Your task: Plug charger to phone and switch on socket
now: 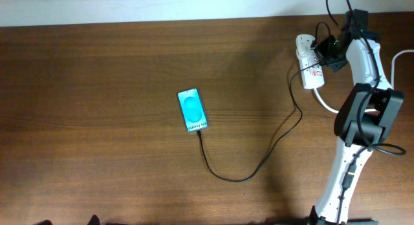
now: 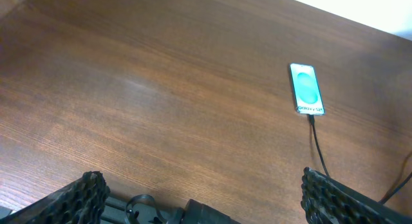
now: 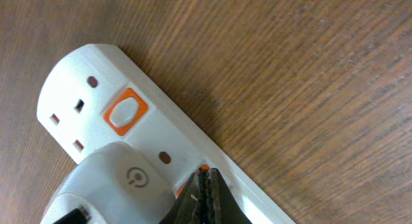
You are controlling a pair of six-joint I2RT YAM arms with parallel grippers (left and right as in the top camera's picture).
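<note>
Our right hand point(image 3: 203, 185), fingers pinched together on nothing, is touching an orange switch point(image 3: 185, 184) on the socket point(image 3: 77, 69) at the tabletop's point(image 1: 97, 121) right. We are judging it rigid but light, liable to slide. The plug point(image 3: 122, 179) is sitting in it beside a bare end outlet point(image 3: 76, 108). The limp charger point(image 1: 259, 157) is reaching the phone point(image 1: 193, 110). Our left hand point(image 2: 206, 203) is gaping wide

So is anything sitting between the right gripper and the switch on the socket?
Nothing visible. The right gripper, fingers shut, has its tip right at the orange switch on the socket. The white plug sits beside that switch, not across it.
</note>
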